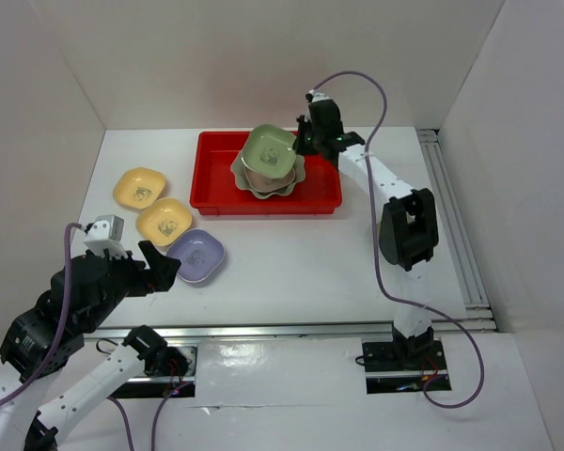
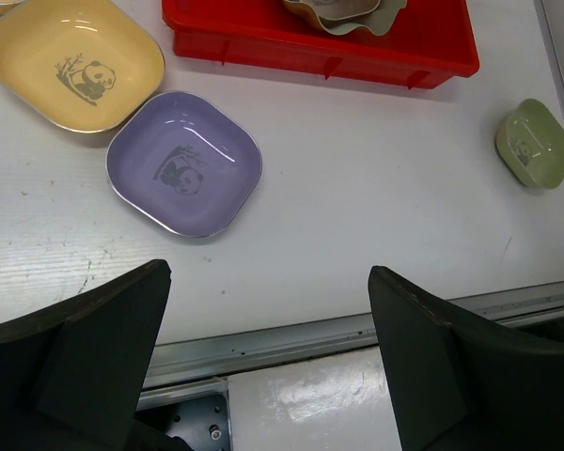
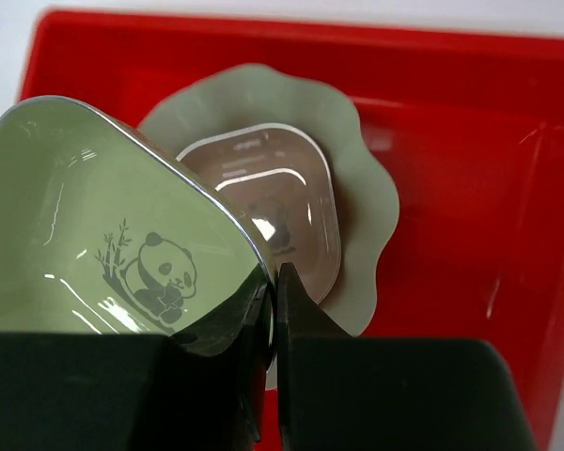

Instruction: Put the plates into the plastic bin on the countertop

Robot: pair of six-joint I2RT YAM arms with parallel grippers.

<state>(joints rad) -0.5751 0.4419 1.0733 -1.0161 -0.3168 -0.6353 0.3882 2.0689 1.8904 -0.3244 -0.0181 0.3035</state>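
Note:
My right gripper [image 1: 299, 143] is shut on the rim of an olive green dish [image 1: 268, 147], holding it tilted above the red bin [image 1: 216, 178]. In the right wrist view the gripper [image 3: 274, 287] pinches that dish [image 3: 94, 235] over a brownish-pink dish [image 3: 282, 202], which sits in the large pale green scalloped dish [image 3: 362, 178] inside the bin [image 3: 451, 122]. My left gripper [image 1: 164, 266] is open and empty, just near of the lavender dish [image 1: 197, 256]. In the left wrist view the gripper [image 2: 268, 277] is near of that dish [image 2: 184, 162].
Two yellow dishes [image 1: 139, 187] [image 1: 164, 221] lie on the white countertop [image 1: 291, 254] left of the bin. A second olive green dish [image 2: 534, 143] lies on the counter to the right in the left wrist view. A metal rail [image 1: 291, 330] runs along the near edge.

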